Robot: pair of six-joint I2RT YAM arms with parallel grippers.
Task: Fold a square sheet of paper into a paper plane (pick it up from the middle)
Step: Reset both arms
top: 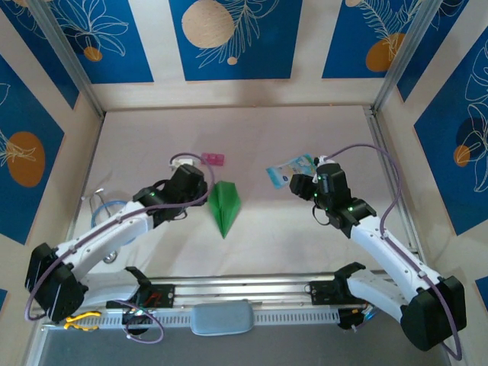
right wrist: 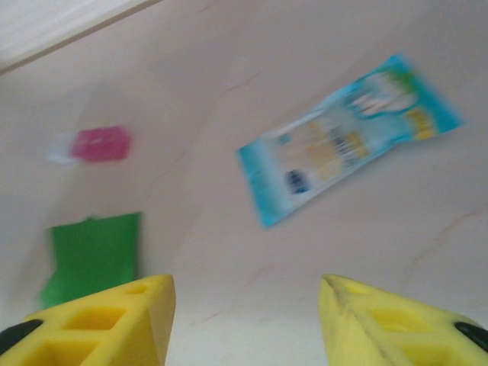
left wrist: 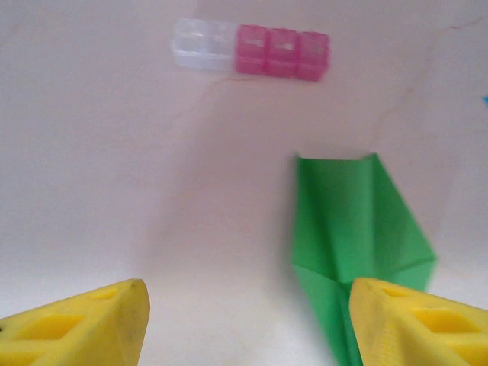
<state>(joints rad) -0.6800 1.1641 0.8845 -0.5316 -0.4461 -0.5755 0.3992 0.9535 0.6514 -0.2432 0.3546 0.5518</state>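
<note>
1. The pale blue packet [top: 290, 169] carries dark and yellow printing, but it is too blurred to read. No other writing can be made out.
2. The table [top: 267, 236] is a pale, pinkish-white surface. Cream walls close it in on three sides, hung with blue panels [top: 229, 38] showing white line-drawn leaves and orange or beige circles. Metal posts stand at the far corners.
3. The paper plane [top: 225, 204], a bright green dart, lies flat near the table's middle with its point towards the arms' bases and its wide end towards the back wall.
4. The left gripper [top: 200, 181] sits just left of the plane. In the left wrist view its yellow fingers [left wrist: 84, 328] stand wide apart with nothing between them. The finger on the right of that view overlaps the plane's [left wrist: 354, 221] narrow end; whether they touch cannot be told.
5. The right gripper [top: 300, 183] hovers beside the packet, well right of the plane. Its yellow fingers [right wrist: 114, 324] are spread, holding nothing.
6. A strip of small boxes [left wrist: 252, 52], two clear and three pink, lies beyond the plane. Their contents cannot be made out.
</note>
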